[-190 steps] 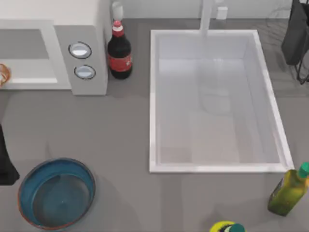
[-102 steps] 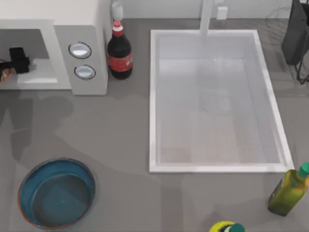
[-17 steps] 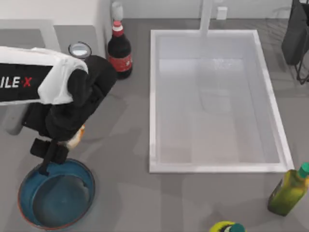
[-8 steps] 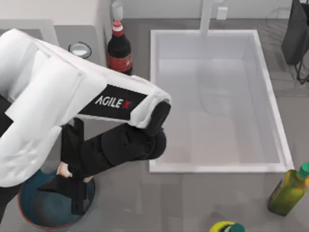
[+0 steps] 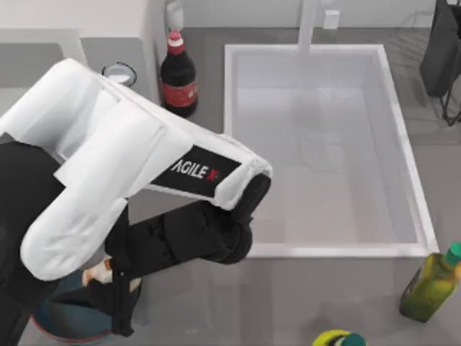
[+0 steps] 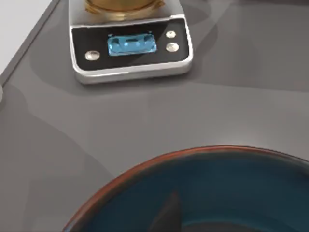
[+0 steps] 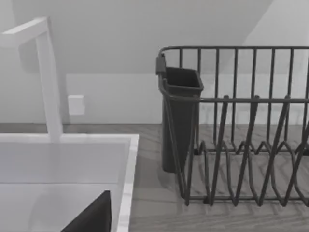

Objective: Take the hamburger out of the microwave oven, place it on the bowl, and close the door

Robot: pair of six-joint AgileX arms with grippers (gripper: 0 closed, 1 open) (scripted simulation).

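Left gripper hangs over the wide teal-blue bowl with reddish rim at the desk's seven o'clock, jaws closed on the small orange-tan hamburger. Judged light, soft, compressible; hold gently across the bun's sides. Right arm parked at the far right.

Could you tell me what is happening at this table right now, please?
The left arm has reached over the bowl at the table's near left, and its gripper holds the hamburger just above the bowl's rim. The left wrist view looks down into the bowl's blue inside, with a small kitchen scale on the counter beyond. The hamburger is not yet set down. The microwave oven stands at the far left. The right arm is parked at the far right, by the dish rack.
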